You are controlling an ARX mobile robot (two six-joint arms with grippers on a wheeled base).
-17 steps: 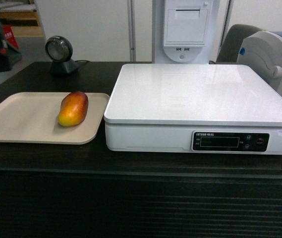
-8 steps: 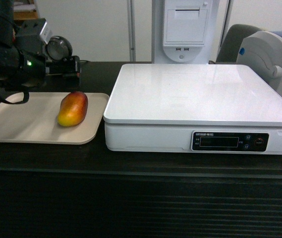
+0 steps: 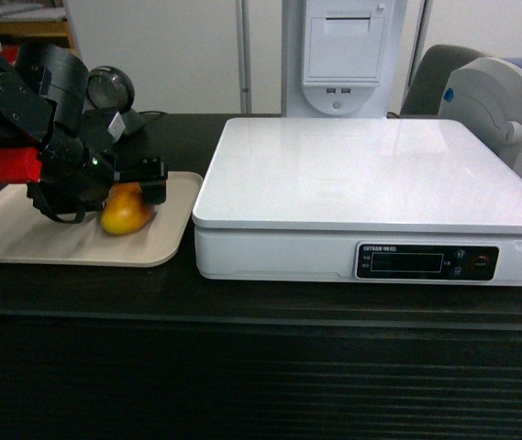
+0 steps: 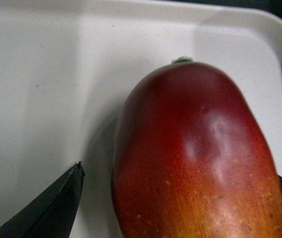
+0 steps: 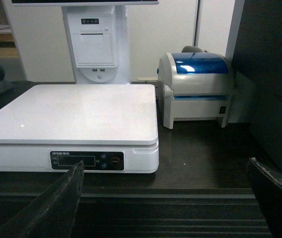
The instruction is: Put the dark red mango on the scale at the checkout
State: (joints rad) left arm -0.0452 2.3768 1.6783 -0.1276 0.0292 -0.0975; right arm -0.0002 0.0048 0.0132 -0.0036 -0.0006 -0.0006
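Observation:
The dark red mango (image 3: 123,215) lies on a beige tray (image 3: 22,240), left of the scale (image 3: 371,174). My left gripper (image 3: 135,194) is down over it from the back left, hiding its red end in the head view. In the left wrist view the mango (image 4: 200,163) fills the space between the black fingers (image 4: 56,208) of the open left gripper (image 4: 180,171). A strip of tray (image 4: 31,74) shows between the left finger and the skin. My right gripper (image 5: 165,162) is open and empty, low in front of the checkout (image 5: 200,148), facing the scale (image 5: 71,111).
A grey-white printer with a blue lid (image 5: 195,89) stands right of the scale on the checkout (image 3: 242,302). A white kiosk post (image 3: 338,50) rises behind the scale. A round black scanner (image 3: 118,92) sits behind the tray, partly hidden by my left arm.
My left arm came into view from the back left and dropped over the tray, so its open jaws now straddle the mango. The mango stays about where it was.

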